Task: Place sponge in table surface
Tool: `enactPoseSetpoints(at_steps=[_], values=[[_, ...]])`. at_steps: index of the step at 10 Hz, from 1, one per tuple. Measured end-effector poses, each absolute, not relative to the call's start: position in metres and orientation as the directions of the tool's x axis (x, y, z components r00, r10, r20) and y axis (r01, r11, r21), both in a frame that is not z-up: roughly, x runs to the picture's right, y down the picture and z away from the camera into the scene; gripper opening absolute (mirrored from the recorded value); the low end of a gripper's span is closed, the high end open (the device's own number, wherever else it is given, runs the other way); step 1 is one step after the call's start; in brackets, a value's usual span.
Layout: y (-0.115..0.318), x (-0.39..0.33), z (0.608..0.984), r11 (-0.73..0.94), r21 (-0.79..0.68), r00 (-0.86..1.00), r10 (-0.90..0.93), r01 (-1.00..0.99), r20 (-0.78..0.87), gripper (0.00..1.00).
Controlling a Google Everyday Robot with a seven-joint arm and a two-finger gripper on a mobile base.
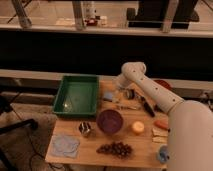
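The sponge (108,96), a small light-blue block, lies on the light wooden table surface (140,145), just right of the green tray and behind the purple bowl (109,121). My gripper (118,88) hangs from the white arm (150,92), right beside the sponge on its right and slightly above it. The arm bends at an elbow above the table's back edge and runs off to the lower right. I cannot tell whether the gripper touches the sponge.
A green plastic tray (75,95) stands at the back left. On the table lie a blue-grey cloth (65,145), a metal cup (85,129), grapes (114,148), a yellow round item (137,128), utensils (131,106) and a red bowl (162,84).
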State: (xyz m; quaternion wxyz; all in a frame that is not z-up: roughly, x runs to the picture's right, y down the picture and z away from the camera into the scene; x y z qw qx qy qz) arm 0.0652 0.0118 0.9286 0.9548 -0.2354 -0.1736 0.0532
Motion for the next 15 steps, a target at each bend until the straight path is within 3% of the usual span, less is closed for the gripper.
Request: enactPoseSetpoints(at_steps=[15], values=[[0.029,0.032,0.954,0.848,-0.529,0.928,0.178,0.023,0.326,0.80]])
